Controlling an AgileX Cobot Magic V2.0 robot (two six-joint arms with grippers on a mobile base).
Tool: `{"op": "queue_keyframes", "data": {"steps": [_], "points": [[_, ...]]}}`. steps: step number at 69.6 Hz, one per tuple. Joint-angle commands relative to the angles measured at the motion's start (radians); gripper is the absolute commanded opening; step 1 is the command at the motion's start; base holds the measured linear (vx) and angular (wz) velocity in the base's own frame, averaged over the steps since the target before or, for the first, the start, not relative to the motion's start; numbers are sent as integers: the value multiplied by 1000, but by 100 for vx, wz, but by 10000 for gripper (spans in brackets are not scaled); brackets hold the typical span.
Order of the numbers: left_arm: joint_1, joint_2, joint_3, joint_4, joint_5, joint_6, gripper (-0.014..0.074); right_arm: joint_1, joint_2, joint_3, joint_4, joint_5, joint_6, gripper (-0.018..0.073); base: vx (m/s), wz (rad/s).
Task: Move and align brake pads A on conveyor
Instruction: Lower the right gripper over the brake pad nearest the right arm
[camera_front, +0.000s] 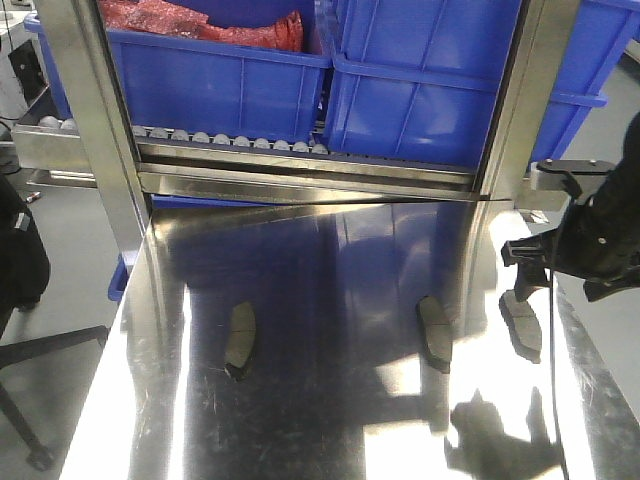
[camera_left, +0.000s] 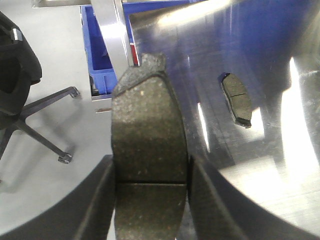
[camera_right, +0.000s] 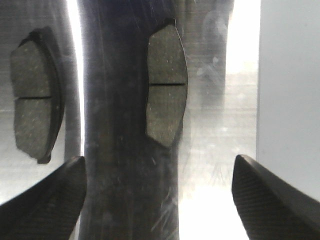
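- Shiny steel table (camera_front: 300, 430) fronting blue bins (camera_front: 220, 90) and a roller rack (camera_front: 220, 138).
- Lying flat on it, apart: left brake pad (camera_front: 240, 340), middle brake pad (camera_front: 435, 333), right brake pad (camera_front: 521, 322).
- Left claw (camera_left: 150, 200) clamped on a fourth brake pad (camera_left: 149, 140), grooved face towards the camera.
- Right claw (camera_right: 160, 200) spread wide, empty, above the right brake pad (camera_right: 166, 85).
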Motion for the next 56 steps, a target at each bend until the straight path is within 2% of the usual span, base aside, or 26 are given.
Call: {"op": "queue_keyframes", "data": {"steps": [1, 56], "points": [[-6, -5, -21, 12, -70, -7, -6, -4, 14, -73, -20, -3, -14, 563, 0, 0], [-6, -5, -21, 12, -70, -7, -6, -4, 266, -150, -37, -78, -38, 563, 0, 0]]}}
